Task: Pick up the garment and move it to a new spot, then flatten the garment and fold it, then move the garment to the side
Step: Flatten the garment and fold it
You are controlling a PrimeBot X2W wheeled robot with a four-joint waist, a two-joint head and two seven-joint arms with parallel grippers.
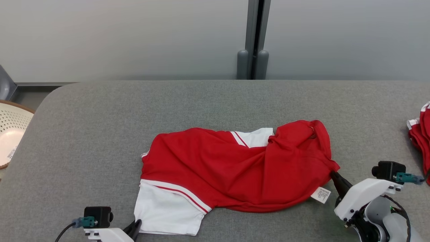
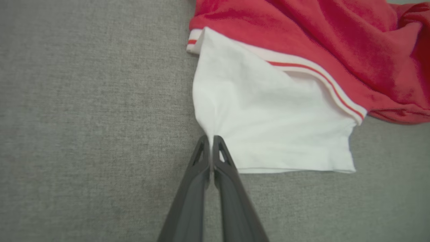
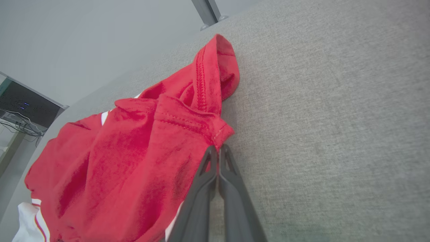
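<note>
**Head view.** A red-and-white shirt (image 1: 235, 168) lies rumpled across the near middle of the grey, cloth-covered desk (image 1: 215, 101). One white sleeve (image 1: 168, 211) is spread toward the near left, and a white care label (image 1: 320, 195) sticks out from the shirt's near right edge. The left fingers (image 1: 134, 228) meet the sleeve's near left corner. The right fingers (image 1: 337, 179) reach the red corner at the shirt's right end. This view also takes in the surroundings. A perforated white basket with a wooden rim (image 1: 11, 134) sits past the desk's rounded left corner. More red-and-white clothes (image 1: 420, 131) lie at the right edge, well apart from the shirt. A grey post (image 1: 253, 40) stands against the pale wall behind. Bare desk runs wide to the left, to the right and toward the far edge.

**Left wrist view.** The grip itself shows here. The left fingers (image 2: 215, 138) are pressed together on a pulled-up pinch of the sleeve's white cloth, which gathers into a narrow peak at their tips. The sleeve cloth is smooth and thin, and where it meets the red body there is a white band with a thin red stripe. The red body beside it looks softer and is creased. The desk has a coarse woven surface and is open on the left.

**Right wrist view.** The right fingers (image 3: 224, 148) are closed on a stitched red hem corner. The red cloth bunches into folds above them. Desk lies open to the right. A dark unit with cables (image 3: 23, 107) stands beyond the desk.
</note>
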